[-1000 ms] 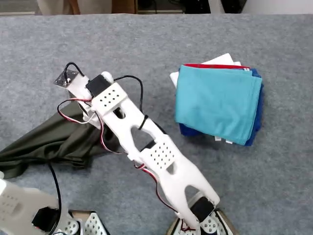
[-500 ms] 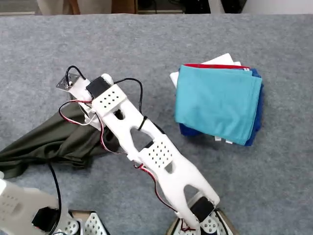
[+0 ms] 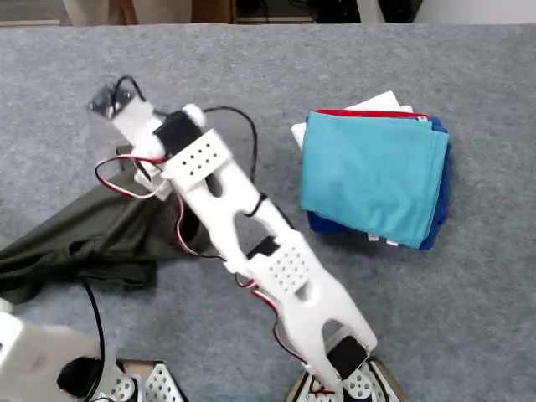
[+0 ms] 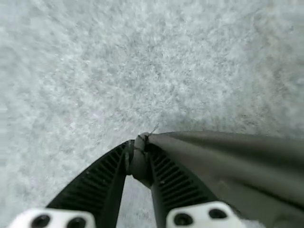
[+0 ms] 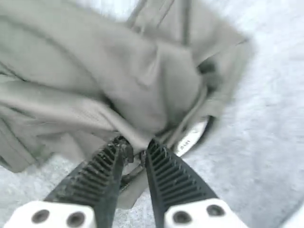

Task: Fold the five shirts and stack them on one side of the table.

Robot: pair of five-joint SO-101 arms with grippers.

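Now farther across the table (image 3: 251, 67), right gripper (image 5: 135, 148) tight on olive shirt (image 3: 75, 243); left gripper (image 4: 139, 154) tight too.

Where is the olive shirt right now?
In the high view the olive shirt lies crumpled on the table's left side, across from the folded stack, pinched by both the left gripper and right gripper.

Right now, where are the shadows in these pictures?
High view: a thin dark shadow edges the folded stack on the table, no glare. Right wrist view: dark creases in the olive shirt by the right gripper. Left wrist view: even light on the table.
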